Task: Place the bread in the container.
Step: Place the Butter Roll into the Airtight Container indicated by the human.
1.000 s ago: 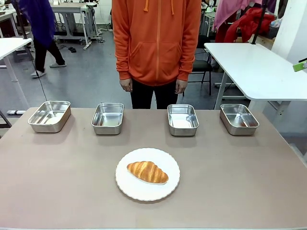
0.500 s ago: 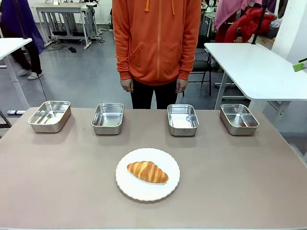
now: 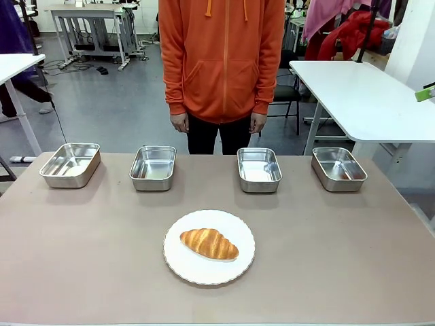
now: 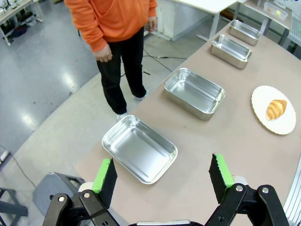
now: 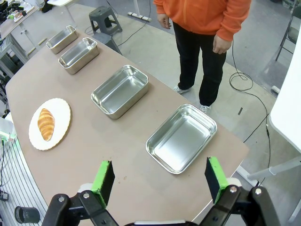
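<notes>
The bread point(image 3: 209, 244), a golden-brown croissant, lies on a round white plate point(image 3: 204, 275) near the front middle of the table. Several identical steel trays stand in a row along the far edge, and I cannot tell which one is the container. My left gripper point(image 4: 162, 174) hangs open and empty high above the leftmost tray point(image 4: 139, 148), with the bread point(image 4: 276, 109) far off to the side. My right gripper point(image 5: 159, 180) is open and empty above the rightmost tray point(image 5: 182, 138); its view has the bread point(image 5: 45, 124) on the plate point(image 5: 59, 110).
A person in an orange hoodie point(image 3: 222, 61) stands just behind the tray row, hands hanging at the sides. A white table point(image 3: 360, 95) stands beyond the right end. Bare tabletop point(image 3: 81, 238) lies on both sides of the plate.
Nothing on the table has moved. A person in the far background has walked off to the left.
</notes>
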`<action>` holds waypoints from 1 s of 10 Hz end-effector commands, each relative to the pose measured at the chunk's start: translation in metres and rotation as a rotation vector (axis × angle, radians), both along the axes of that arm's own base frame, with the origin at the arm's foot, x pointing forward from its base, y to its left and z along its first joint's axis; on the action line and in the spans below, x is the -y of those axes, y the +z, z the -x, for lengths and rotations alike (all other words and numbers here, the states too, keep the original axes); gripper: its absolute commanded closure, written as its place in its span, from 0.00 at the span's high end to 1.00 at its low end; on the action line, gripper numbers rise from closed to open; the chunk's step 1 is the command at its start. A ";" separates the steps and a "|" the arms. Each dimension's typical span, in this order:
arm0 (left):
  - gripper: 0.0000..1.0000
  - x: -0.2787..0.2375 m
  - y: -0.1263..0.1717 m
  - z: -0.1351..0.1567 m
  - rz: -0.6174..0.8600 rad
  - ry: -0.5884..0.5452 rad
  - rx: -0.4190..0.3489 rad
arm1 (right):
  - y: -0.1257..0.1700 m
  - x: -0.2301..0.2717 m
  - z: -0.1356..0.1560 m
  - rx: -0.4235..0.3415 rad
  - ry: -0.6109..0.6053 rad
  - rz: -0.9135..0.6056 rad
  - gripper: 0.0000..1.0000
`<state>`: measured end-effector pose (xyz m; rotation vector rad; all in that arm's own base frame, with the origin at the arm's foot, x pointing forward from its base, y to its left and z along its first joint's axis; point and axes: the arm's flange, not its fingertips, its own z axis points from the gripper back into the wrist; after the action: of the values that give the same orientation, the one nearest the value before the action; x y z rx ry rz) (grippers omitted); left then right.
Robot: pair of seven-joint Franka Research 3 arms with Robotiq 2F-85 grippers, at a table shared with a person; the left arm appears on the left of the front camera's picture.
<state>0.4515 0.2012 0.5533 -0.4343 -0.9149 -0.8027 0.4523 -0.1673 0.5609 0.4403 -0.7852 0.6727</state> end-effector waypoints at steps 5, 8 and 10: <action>1.00 0.001 0.001 0.001 0.002 -0.006 0.004 | 0.000 0.000 -0.001 0.014 0.009 -0.009 1.00; 1.00 0.001 0.001 0.001 0.002 -0.006 0.004 | 0.000 0.000 -0.001 0.014 0.009 -0.009 1.00; 1.00 0.001 0.001 0.001 0.002 -0.006 0.004 | 0.000 0.000 -0.001 0.014 0.009 -0.009 1.00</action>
<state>0.4515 0.2012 0.5533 -0.4343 -0.9149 -0.8027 0.4523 -0.1673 0.5609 0.4404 -0.7851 0.6726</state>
